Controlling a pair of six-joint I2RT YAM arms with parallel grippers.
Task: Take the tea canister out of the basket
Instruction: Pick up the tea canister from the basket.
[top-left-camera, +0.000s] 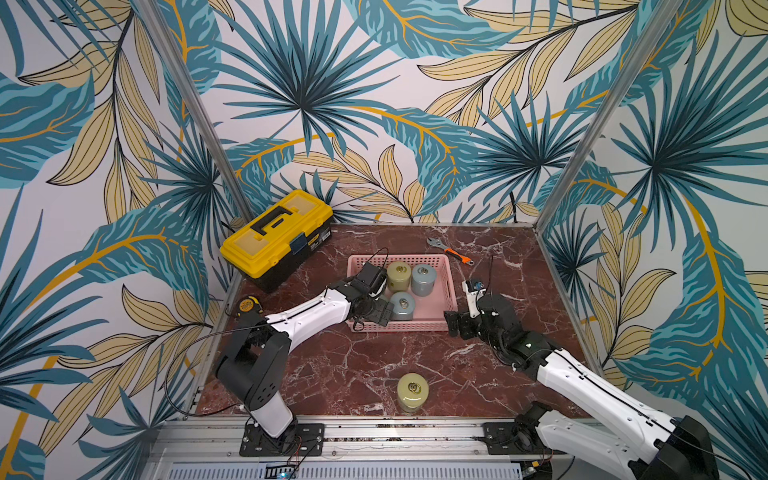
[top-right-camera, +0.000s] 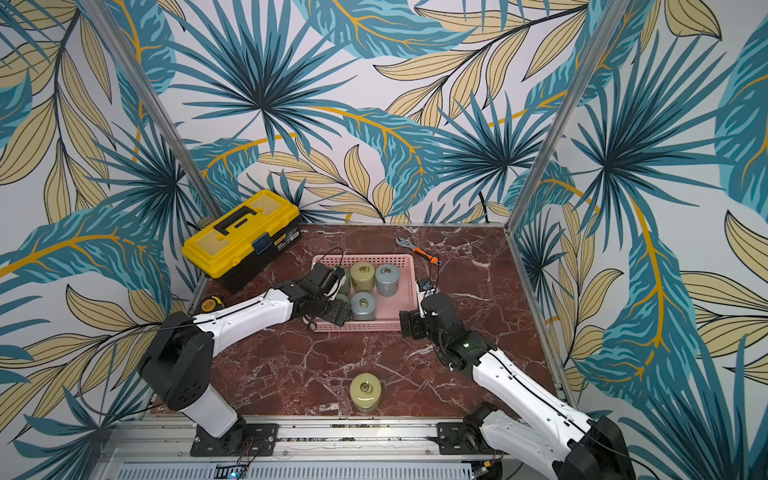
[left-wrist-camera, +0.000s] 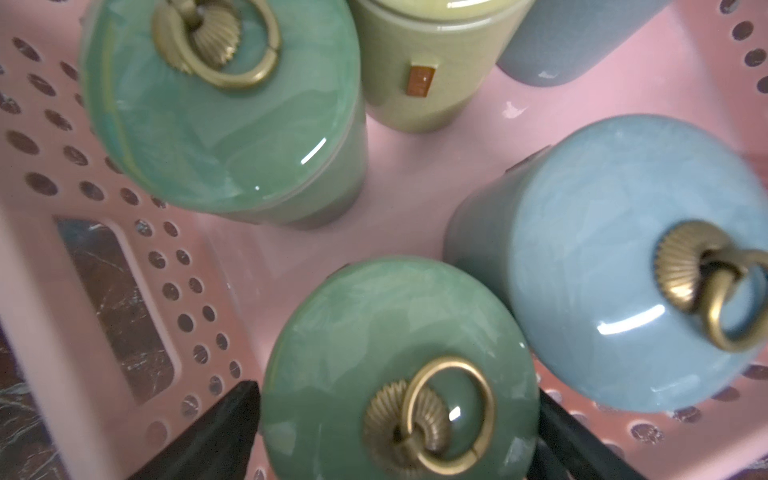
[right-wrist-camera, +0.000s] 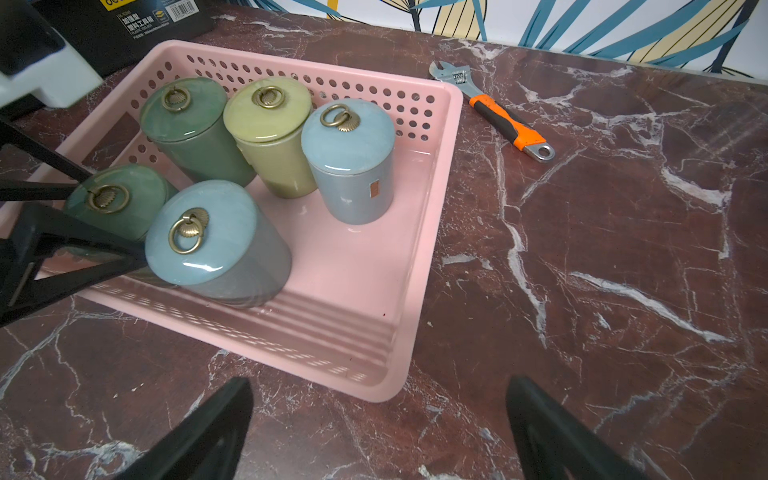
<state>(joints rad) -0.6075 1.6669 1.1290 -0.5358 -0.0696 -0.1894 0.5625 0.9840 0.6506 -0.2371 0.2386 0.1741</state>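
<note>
The pink basket (top-left-camera: 451, 286) (right-wrist-camera: 451, 124) holds several lidded tea canisters with brass ring pulls. My left gripper (left-wrist-camera: 395, 392) (top-left-camera: 380, 301) reaches down into the basket's near left part. It is open, one finger on each side of a green canister's (left-wrist-camera: 374, 332) (right-wrist-camera: 120, 216) lid. Beside that one stand another green canister (left-wrist-camera: 224, 124), a yellow-green one (top-left-camera: 399, 276) and two blue ones (top-left-camera: 424, 279) (top-left-camera: 402, 305). My right gripper (right-wrist-camera: 380, 386) (top-left-camera: 459, 324) hangs open and holds nothing, over the marble table just off the basket's near right corner.
One more yellow-green canister (top-left-camera: 412, 392) stands on the table near the front edge. A yellow-and-black toolbox (top-left-camera: 276, 237) sits at the back left, an orange-handled wrench (top-left-camera: 451, 250) behind the basket, and a tape measure (top-left-camera: 247, 305) by the left wall.
</note>
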